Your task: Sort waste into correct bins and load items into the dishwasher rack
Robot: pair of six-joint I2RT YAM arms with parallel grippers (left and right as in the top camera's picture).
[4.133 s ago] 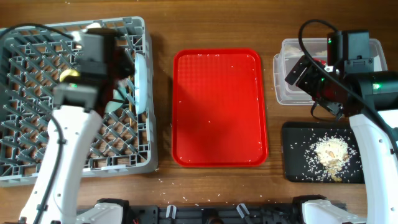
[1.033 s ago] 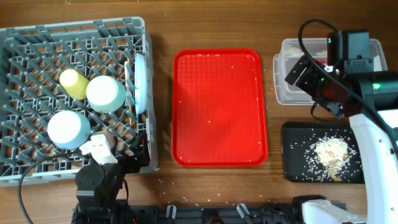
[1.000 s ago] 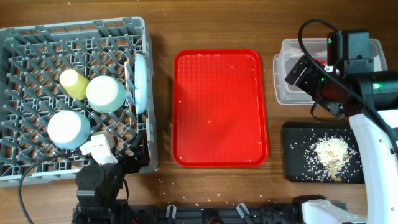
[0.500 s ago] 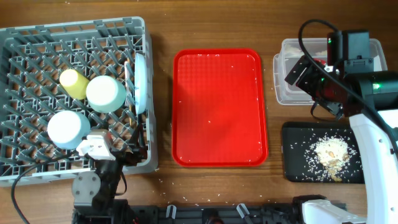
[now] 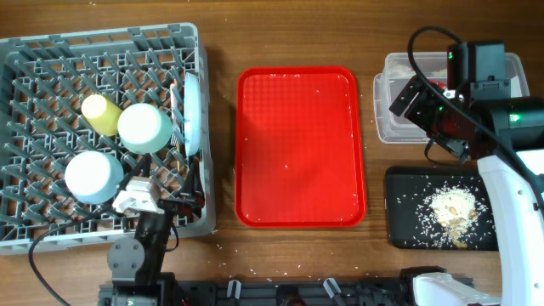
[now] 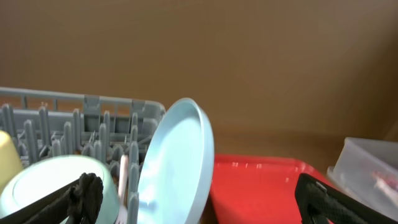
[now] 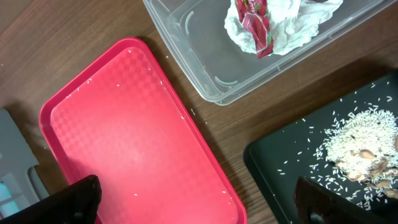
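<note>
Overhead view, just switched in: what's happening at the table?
Sorting looks nearly finished. The large grey plastic dishwasher rack holds a round pale blue plate on edge, a small yellow cup, a pale mint bowl and a second mint bowl. Crumpled white tissue and a red snack wrapper lie in the clear plastic tub; beige rice scraps sit on the shallow black tray. The red serving tray carries only stray grains. The left gripper and right gripper are both open and empty.

Seemingly a robotics lab staging kitchen chores: arms [image 5: 510, 204] fixed to a wooden counter [image 5: 297, 34], dishwasher rack [image 5: 42, 144], plain brown backdrop [image 6: 249, 56].
</note>
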